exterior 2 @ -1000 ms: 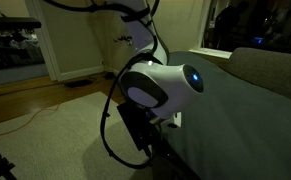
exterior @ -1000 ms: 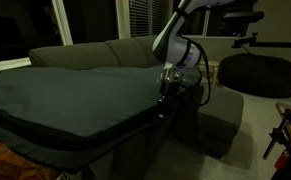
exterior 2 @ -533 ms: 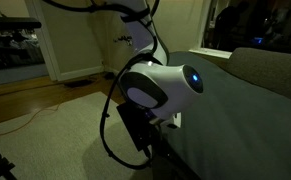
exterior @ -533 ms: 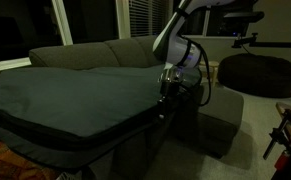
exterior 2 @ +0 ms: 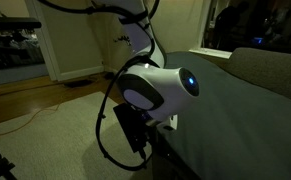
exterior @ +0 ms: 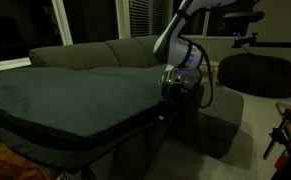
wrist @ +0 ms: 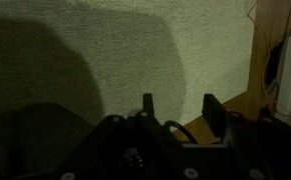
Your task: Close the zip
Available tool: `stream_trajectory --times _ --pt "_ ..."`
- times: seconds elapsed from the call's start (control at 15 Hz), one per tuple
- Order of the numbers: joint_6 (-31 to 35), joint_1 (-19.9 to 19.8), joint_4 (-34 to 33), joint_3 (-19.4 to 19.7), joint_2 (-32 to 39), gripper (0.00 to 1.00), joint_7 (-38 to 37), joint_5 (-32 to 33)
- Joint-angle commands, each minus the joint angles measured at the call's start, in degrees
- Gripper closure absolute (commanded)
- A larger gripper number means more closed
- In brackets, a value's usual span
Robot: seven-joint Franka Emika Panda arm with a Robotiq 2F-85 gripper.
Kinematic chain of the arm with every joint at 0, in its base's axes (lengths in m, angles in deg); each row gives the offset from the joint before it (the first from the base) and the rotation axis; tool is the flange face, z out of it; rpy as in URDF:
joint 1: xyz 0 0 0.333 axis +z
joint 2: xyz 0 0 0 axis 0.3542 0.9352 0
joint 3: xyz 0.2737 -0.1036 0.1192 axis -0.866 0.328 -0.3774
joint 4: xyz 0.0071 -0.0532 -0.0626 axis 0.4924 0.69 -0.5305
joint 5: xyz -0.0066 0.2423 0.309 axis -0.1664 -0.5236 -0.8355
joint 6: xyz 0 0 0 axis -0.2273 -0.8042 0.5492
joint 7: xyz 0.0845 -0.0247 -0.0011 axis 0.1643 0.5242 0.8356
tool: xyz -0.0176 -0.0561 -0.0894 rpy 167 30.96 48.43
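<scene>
Zip runs along the case up beside the gripper.

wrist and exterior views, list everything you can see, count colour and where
case: one, dark grey-green fabric, lying flat over the sofa
zip: one, dark thin line, along the case's side seam, running toward the tool
sofa: one, grey, under and behind the case
beanbag: one, dark, round, beyond the sofa's end
blinds: one set, pale, in the window behind the sofa
floor: pale carpet, beside the sofa
cable: one, black, looping off the arm
arm: one, white and black, at the case's edge
tool: one, black, fingers apart with nothing between them, facing the floor
</scene>
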Motion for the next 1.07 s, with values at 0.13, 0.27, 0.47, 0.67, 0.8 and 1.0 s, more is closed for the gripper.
stream_trajectory --times 0.13,0.27,0.47,0.67,0.8,1.0 --pt "0.1 -0.4 2.1 -1.0 -1.7 0.02 -0.6 -1.0" --pt "0.1 -0.6 1.7 -1.0 -1.7 0.0 -0.1 -0.8" --pt "0.7 -1.2 1.4 -1.1 -2.0 0.0 0.9 -1.2" --pt "0.8 -1.8 0.8 -1.2 -2.0 0.0 1.4 -1.5" --pt "1.4 -2.0 0.3 -1.2 -1.8 0.0 1.9 -1.6" --pt "1.5 -2.6 -0.3 -1.7 -1.3 0.0 3.2 -2.8"
